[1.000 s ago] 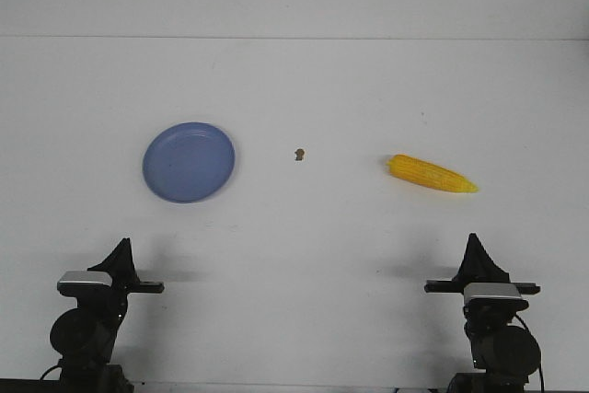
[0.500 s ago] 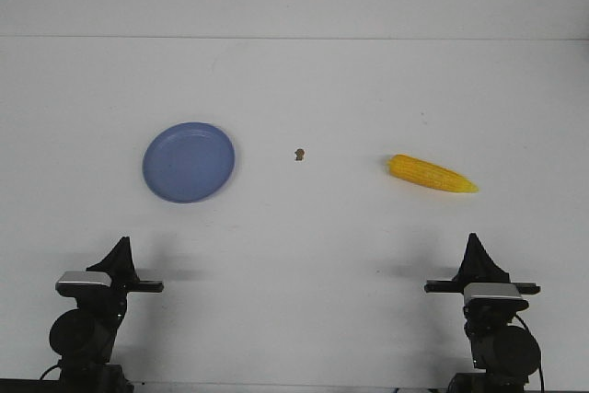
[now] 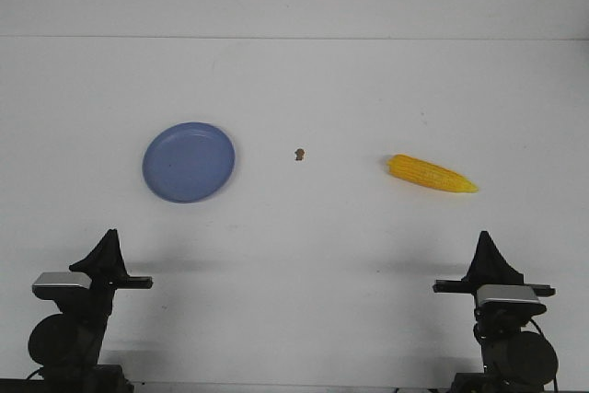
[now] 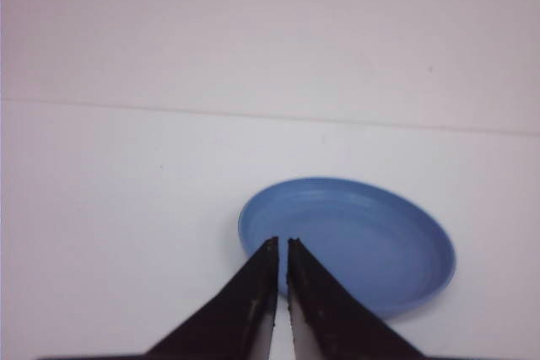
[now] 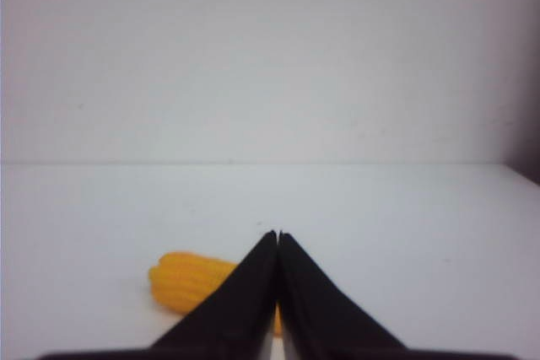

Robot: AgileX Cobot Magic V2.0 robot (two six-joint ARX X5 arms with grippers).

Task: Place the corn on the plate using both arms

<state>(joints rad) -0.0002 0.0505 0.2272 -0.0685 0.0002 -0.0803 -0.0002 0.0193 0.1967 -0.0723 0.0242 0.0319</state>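
We see the corn (image 3: 432, 174) lying flat on the white table (image 3: 304, 227), out at about two o'clock from the table's middle, its blunt end toward the centre and its pointed tip angled toward four o'clock. Nothing touches it. The blue plate (image 3: 189, 162) sits well apart from it, at about ten o'clock from the middle, and holds nothing. Between the two, nearer the plate, lies a tiny brown speck (image 3: 299, 154).

Our right gripper (image 3: 485, 244) hangs at five o'clock, near the table's front edge, well short of the corn; in the right wrist view its fingers (image 5: 253, 292) meet at the tips, closed on nothing, with the cob's blunt end (image 5: 187, 282) just past them. Our left gripper (image 3: 108, 242) hangs at seven o'clock; in its wrist view the fingers (image 4: 253, 301) stand nearly together, a thin slit between them, empty, with the plate (image 4: 371, 250) just beyond.
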